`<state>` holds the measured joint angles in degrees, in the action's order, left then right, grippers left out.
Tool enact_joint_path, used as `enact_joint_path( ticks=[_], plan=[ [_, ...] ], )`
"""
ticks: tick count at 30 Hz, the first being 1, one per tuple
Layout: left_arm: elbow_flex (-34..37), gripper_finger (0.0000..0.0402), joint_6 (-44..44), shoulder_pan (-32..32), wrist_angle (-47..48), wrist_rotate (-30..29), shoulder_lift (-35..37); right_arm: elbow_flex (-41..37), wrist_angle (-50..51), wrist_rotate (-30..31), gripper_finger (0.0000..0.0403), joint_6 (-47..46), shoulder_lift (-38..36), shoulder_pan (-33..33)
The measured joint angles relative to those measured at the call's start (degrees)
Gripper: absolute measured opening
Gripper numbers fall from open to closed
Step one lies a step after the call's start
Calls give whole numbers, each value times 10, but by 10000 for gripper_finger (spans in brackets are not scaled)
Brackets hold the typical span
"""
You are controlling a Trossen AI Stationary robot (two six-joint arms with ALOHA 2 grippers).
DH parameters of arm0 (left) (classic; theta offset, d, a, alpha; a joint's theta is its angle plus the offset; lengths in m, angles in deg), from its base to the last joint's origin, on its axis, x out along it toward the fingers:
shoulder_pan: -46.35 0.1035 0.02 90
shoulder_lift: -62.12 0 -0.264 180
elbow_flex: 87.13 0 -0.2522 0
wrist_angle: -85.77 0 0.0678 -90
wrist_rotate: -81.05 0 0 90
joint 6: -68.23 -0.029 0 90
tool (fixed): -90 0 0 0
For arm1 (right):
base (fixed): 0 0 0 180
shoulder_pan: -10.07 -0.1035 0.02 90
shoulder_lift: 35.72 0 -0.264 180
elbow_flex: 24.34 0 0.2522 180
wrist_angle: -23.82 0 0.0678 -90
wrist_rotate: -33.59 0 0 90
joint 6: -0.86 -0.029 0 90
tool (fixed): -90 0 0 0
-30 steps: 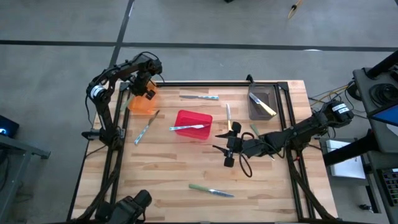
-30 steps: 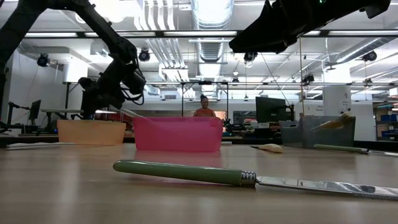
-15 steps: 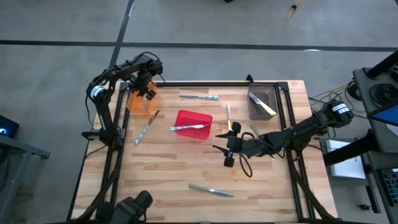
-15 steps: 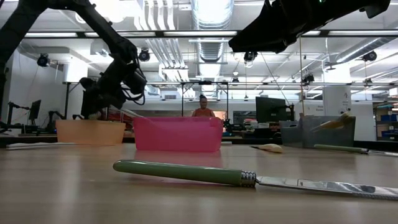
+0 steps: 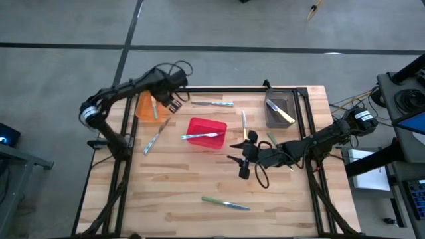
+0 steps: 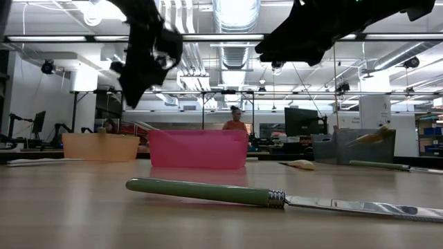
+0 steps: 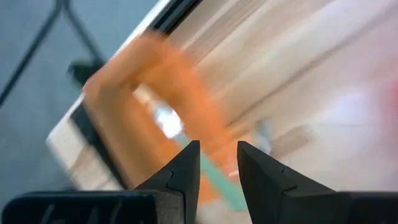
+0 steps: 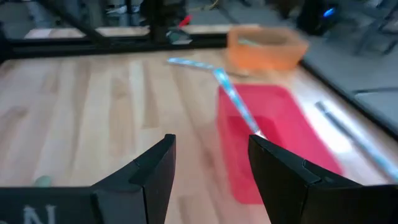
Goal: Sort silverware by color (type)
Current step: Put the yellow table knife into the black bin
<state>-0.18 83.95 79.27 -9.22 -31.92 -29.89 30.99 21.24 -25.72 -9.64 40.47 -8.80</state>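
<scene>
Silverware: a green-handled knife (image 5: pixel 226 203) lies along nine-to-three, blade toward three; both the left tool (image 5: pixel 174 104) and right tool (image 5: pixel 243 159) gape, empty.

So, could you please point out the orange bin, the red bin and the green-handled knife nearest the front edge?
orange bin (image 5: pixel 146 107), high view, on its floor.
red bin (image 5: pixel 206 126), high view, on its floor.
green-handled knife (image 6: pixel 201 191), low view, on its handle.
</scene>
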Motion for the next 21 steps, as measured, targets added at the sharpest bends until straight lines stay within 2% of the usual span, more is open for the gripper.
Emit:
enact_joint_path(
  ticks=[7, 11, 17, 21],
  plan=[
    [76, 87, 75, -214, -139, -5, 114, 0, 13, -105, 192, -87, 0, -1],
    [125, 87, 133, -342, -234, -50, 159, 15, 20, -143, 192, -116, 0, -11],
    [189, 87, 213, -519, -349, -143, 180, 74, 94, -147, 192, -124, 0, -44],
    [217, 87, 265, -599, -389, -169, 172, 121, 160, -147, 192, -146, 4, -61]
  ],
)
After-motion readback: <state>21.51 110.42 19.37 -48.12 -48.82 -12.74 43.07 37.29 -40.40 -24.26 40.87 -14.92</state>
